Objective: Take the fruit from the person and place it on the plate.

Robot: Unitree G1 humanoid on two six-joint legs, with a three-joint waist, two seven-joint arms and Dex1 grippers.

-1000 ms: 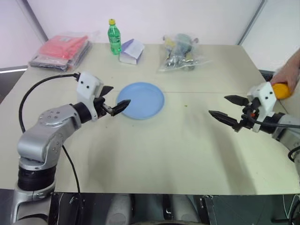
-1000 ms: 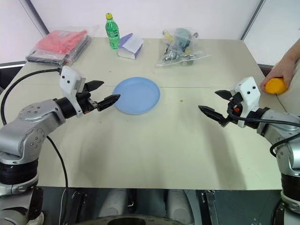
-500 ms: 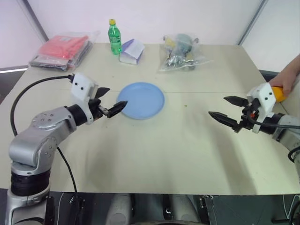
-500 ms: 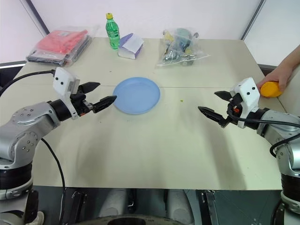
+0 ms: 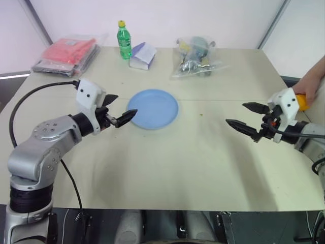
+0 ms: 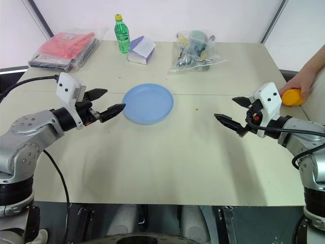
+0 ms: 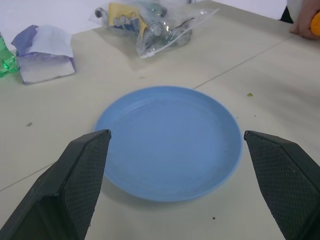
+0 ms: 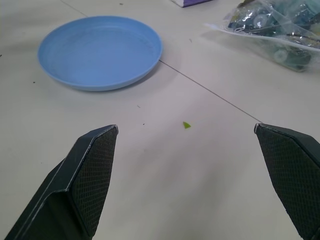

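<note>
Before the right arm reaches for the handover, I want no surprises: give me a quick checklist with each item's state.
1. Right hand open: ok.
2. Right hand free of any load: ok.
3. Fruit in view, under the person's hand at the table's right edge: ok.
4. Fruit already between the right hand's fingers: not ok, it sits behind that hand.
5. Plate bare and ready: ok.
6. Left hand off the plate: ok, open beside its rim.

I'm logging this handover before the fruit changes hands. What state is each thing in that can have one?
fruit: held in the person's hand at the table's right edge.
plate: empty, flat on the table.
left gripper: open, empty, beside the plate.
right gripper: open, empty, apart from the fruit.
green bottle: upright, capped.
</note>
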